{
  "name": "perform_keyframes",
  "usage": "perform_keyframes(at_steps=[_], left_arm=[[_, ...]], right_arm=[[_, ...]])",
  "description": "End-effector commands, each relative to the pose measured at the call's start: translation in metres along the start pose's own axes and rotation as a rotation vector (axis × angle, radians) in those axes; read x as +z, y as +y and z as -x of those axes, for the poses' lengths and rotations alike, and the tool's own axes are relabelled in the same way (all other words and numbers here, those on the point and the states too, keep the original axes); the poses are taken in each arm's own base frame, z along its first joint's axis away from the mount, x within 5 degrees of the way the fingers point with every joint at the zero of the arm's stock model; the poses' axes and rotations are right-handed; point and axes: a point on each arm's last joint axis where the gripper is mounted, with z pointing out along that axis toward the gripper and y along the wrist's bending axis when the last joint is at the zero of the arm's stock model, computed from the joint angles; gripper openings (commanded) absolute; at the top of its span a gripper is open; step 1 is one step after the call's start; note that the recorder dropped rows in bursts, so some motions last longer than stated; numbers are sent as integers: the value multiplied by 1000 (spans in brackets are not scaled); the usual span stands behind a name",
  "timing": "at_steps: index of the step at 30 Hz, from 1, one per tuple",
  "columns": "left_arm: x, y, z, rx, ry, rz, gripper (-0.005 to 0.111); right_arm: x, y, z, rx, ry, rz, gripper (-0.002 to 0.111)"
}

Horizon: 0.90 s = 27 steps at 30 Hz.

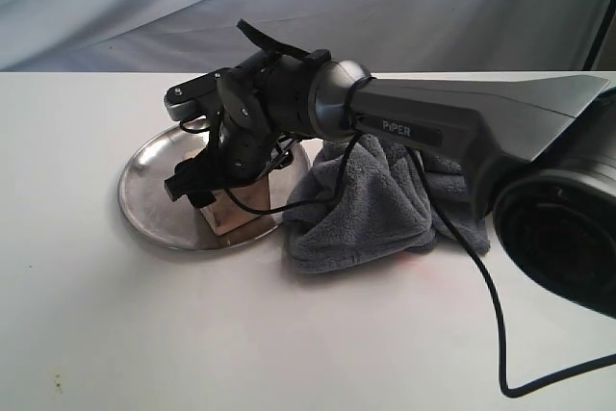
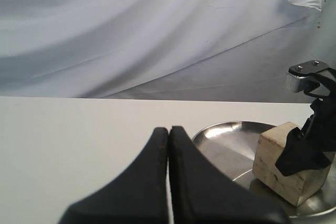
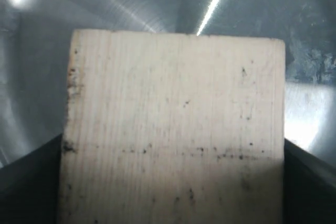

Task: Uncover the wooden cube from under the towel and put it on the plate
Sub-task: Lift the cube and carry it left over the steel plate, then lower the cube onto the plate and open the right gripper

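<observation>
**Exterior view.** The right claw (image 1: 219, 190) comes in from the right side and hangs low over the plate (image 1: 144, 190), with its arm stretched across the middle of the scene. The wooden cube (image 1: 236, 214) is directly beneath the claw, between its black fingers. It sits on the plate, a little right of the plate's middle, and is fully uncovered. The towel (image 1: 371, 209) lies bunched on the white table (image 1: 115, 334), just beside the plate's right rim and partly behind the arm. The count here is one cube, one plate, one towel and one claw.

**Left wrist view.** The left claw (image 2: 168, 137) has its two fingers pressed flat together with nothing between them. It is high over bare table and well apart from the cube. Beyond it is the plate with the cube on it. A black finger (image 2: 302, 153) of the right claw lies against the cube's near face. This view shows one cube and one plate.

**Right wrist view.** The cube fills most of the picture, its grained face speckled with small dark spots, and the shiny plate shows behind it. A dark finger (image 3: 26, 187) shows on each side of the cube. Each one sits flush against a side of the cube with no visible gap, so the right claw stands wide and clamps the cube. I cannot tell whether the cube's weight rests on the plate. The count here is one cube, one plate and two fingers.
</observation>
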Motion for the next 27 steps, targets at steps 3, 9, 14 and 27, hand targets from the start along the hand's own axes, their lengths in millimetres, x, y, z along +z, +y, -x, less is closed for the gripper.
perform_keyframes(at_steps=[3,9,14,27], left_arm=[[0,0,-1,-2,1,-1,1],[0,0,-1,-2,1,-1,1],[0,0,-1,-2,1,-1,1],[0,0,-1,-2,1,-1,1]], right_arm=[[-9,-1,8,9,-44,4,79],[-8,-1,8,8,-41,3,86],[-5,1,6,5,-37,5,86],[-50,-1,25,-10,-127,5,86]])
